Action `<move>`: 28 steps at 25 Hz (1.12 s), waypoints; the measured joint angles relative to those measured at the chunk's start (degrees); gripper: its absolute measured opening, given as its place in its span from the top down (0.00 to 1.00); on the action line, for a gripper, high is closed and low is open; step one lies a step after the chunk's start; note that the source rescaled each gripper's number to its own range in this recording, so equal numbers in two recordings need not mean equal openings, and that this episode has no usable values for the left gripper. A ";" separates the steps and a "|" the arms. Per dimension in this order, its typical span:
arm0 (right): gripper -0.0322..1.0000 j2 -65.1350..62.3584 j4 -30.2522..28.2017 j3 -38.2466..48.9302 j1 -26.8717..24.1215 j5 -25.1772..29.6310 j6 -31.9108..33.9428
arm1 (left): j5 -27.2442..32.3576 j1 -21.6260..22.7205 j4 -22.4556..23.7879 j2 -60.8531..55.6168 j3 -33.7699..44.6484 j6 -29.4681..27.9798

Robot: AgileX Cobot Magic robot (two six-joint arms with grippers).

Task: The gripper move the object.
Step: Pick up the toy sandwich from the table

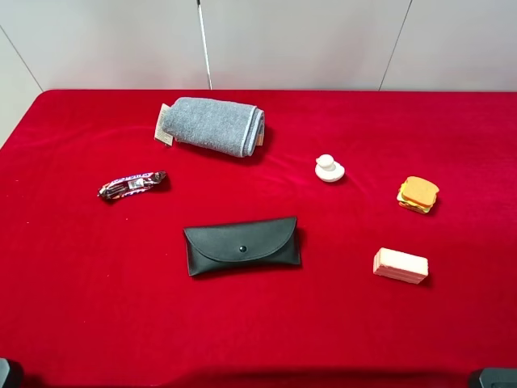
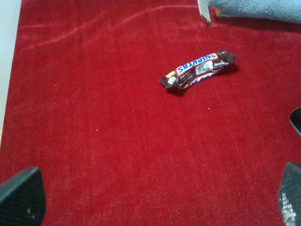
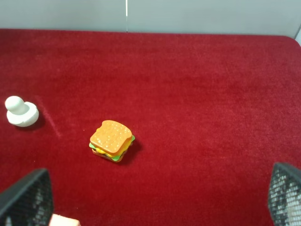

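Our right tool (image 3: 155, 202) and left tool (image 2: 155, 197) hang spread and empty. Near the right edge of the tabletop (image 1: 81, 323) sits the toy sandwich (image 3: 112, 140), ungrasped. Next, we judge, the right tool must descend astride it.

Light bright, even, diffuse, from overhead. Red surface (image 1: 81, 307) heavily saturated; pale streaks in nap in left wrist view. Shadows short, soft-edged, tight against towel (image 1: 212, 125), black case (image 1: 242, 246), sandwich (image 1: 418, 194). No hard glare, small highlight on candy bar wrapper (image 2: 198, 69). Exterior high view sharp. Wrist views softer, grainy. Fingers (image 3: 26, 200) of right end effector (image 3: 155, 200) and left end effector (image 2: 153, 200) blurred, out of focus at frame corners.
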 joint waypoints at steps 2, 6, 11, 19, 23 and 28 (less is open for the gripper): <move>0.00 0.00 0.00 0.00 0.00 0.00 0.00 | 0.00 0.00 0.00 0.00 0.00 0.00; 0.00 0.00 0.00 0.00 0.00 0.06 0.00 | 0.00 0.00 0.00 0.00 0.00 0.00; 0.00 0.00 0.00 0.00 0.00 0.06 0.00 | 0.00 0.00 0.00 0.00 0.00 0.00; 0.00 0.00 0.00 0.00 0.00 0.06 0.00 | 0.00 0.00 0.00 0.00 0.00 0.00; 0.00 0.00 0.00 0.00 0.00 0.06 0.00 | 0.00 0.00 0.00 0.00 0.00 0.00; 0.00 0.00 0.00 0.00 0.00 0.06 0.00 | 0.00 0.00 0.00 0.00 0.00 0.00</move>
